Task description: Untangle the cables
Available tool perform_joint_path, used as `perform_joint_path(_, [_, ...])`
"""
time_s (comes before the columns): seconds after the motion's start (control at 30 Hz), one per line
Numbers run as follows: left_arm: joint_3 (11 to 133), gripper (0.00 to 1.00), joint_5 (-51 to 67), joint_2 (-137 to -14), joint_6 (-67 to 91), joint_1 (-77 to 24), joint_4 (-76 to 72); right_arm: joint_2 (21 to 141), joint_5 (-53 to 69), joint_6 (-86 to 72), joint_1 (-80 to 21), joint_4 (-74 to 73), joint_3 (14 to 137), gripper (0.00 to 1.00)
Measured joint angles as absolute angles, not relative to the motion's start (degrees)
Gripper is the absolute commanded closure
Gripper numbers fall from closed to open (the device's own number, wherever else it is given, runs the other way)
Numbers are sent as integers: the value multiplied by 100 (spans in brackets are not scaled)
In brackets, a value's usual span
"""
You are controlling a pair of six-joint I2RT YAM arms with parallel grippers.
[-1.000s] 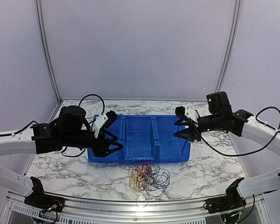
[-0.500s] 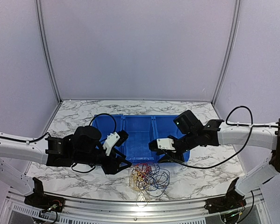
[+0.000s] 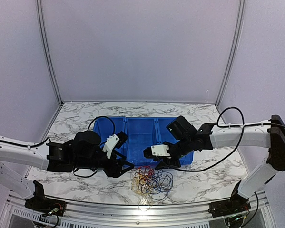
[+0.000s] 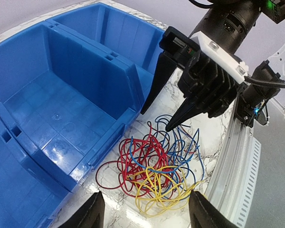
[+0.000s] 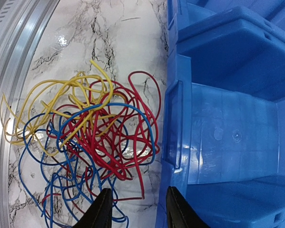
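Tangled bundle of thin red, blue and yellow cables [image 3: 152,180] sits on the white marbled worktop [image 3: 75,183] just in front of the blue plastic three-compartment bin [image 3: 140,140], nothing pulled free yet. Left claw [image 3: 127,166] hovers by the bin's front edge, spread wide, empty. Right claw [image 4: 156,119] hangs above the bundle's bin side, spread too, pinching nothing. Looks like the reach-in step. Next, I'd guess one claw drops onto a single outer strand, nips it, and lifts it clear.
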State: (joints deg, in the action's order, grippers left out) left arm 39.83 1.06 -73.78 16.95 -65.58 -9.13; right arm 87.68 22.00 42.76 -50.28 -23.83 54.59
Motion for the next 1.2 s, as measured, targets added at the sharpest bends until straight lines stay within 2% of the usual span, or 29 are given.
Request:
perform_joint_path(0.27, [3747,35,-25,-7317,1761,-6560,-1002,9205,2141,4182,-5089,-2335,5817,82])
perform_joint_path(0.43, [3660,35,-95,-7266,1763,-6560,-1103,9310,2139,4156,-5096,-2366,5935,87])
perform_joint_path(0.5, [3618,35,-110,-7266,1763,-6560,-1168,9323,2141,4156,-5096,-2379,5975,99])
perform_joint_path(0.53, [3592,35,-115,-7266,1763,-6560,-1210,9338,2141,4147,-5096,-2399,6005,100])
perform_joint_path(0.7, [3433,34,-137,-7269,1763,-6560,-1441,9378,2198,4104,-5096,-2504,6121,100])
perform_joint_path(0.8, [3328,22,-196,-7273,1756,-6563,-1691,9376,2366,4058,-5096,-2698,6307,100])
perform_joint_path(0.93, [3183,21,-384,-7332,1765,-6589,-2276,9306,2711,3979,-5096,-2958,6685,100])
perform_joint_path(1.07, [3138,26,-469,-7609,1745,-6632,-2886,9255,3070,3879,-5096,-3232,7181,100])
perform_joint_path(1.2, [3315,38,-482,-8226,1704,-6705,-3275,9198,3378,3828,-5096,-3470,7474,100])
